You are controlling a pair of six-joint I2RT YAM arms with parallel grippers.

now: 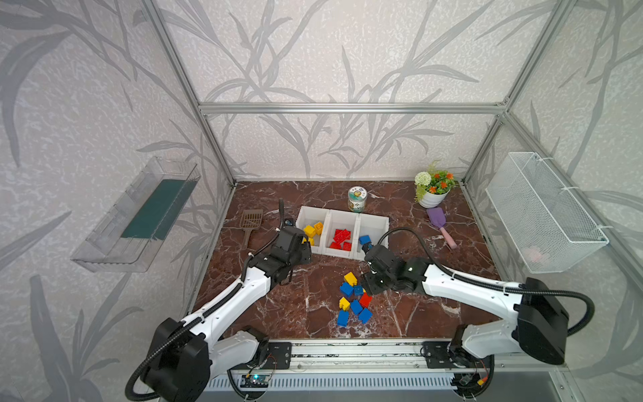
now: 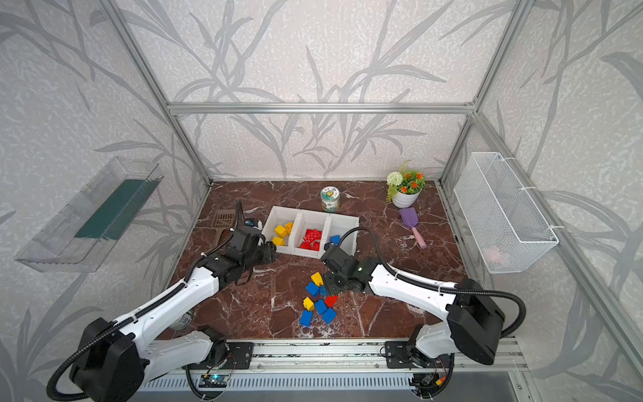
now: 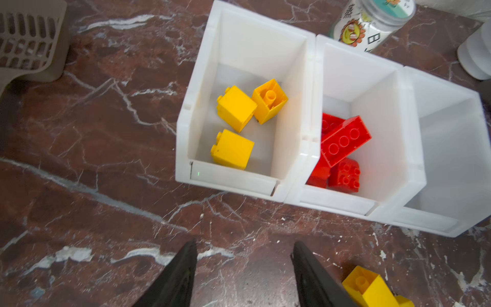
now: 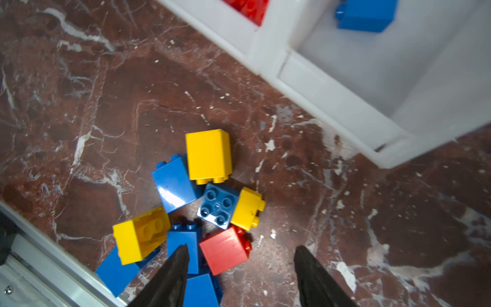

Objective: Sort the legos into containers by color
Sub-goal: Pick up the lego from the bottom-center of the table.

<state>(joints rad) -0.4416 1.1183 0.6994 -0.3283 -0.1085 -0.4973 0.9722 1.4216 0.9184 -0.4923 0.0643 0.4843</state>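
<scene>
Three joined white containers (image 1: pixel 374 222) (image 2: pixel 344 222) stand mid-table. The left one (image 3: pixel 247 42) holds three yellow legos (image 3: pixel 235 107), the middle one red legos (image 3: pixel 342 141), and the right one (image 4: pixel 332 87) a single blue lego (image 4: pixel 366 14). A pile of loose blue, yellow and red legos (image 1: pixel 355 299) (image 2: pixel 318 299) lies on the table in front of them. My left gripper (image 3: pixel 243 244) is open and empty over bare table just before the left container. My right gripper (image 4: pixel 240 248) (image 1: pixel 366 283) hangs open over the pile's edge, beside a red lego (image 4: pixel 225 248).
A brown slotted scoop (image 1: pixel 251 222) lies left of the containers. A jar (image 1: pixel 357 199), a flower pot (image 1: pixel 433 189) and a purple scoop (image 1: pixel 440 222) lie behind and right. A wire basket (image 1: pixel 542 212) and a clear tray (image 1: pixel 139 215) hang on the side walls.
</scene>
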